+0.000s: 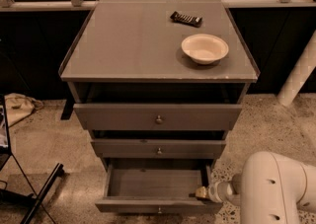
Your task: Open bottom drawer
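Note:
The grey cabinet (158, 45) has three drawers. The bottom drawer (157, 184) stands pulled out towards me, its inside bare, its slim front (123, 205) at the lower edge with a tiny knob (159, 210). The middle drawer (159, 148) and the top drawer (158, 116) stick out a little. My gripper (201, 193) is at the right front corner of the bottom drawer, on the end of the white arm (276, 188) that comes in from the lower right.
A white bowl (204, 48) and a dark flat packet (186, 18) lie on the cabinet top. A white post (300, 72) stands at the right. A black stand leg (42, 191) and a cloth bag (17, 107) are on the floor at the left.

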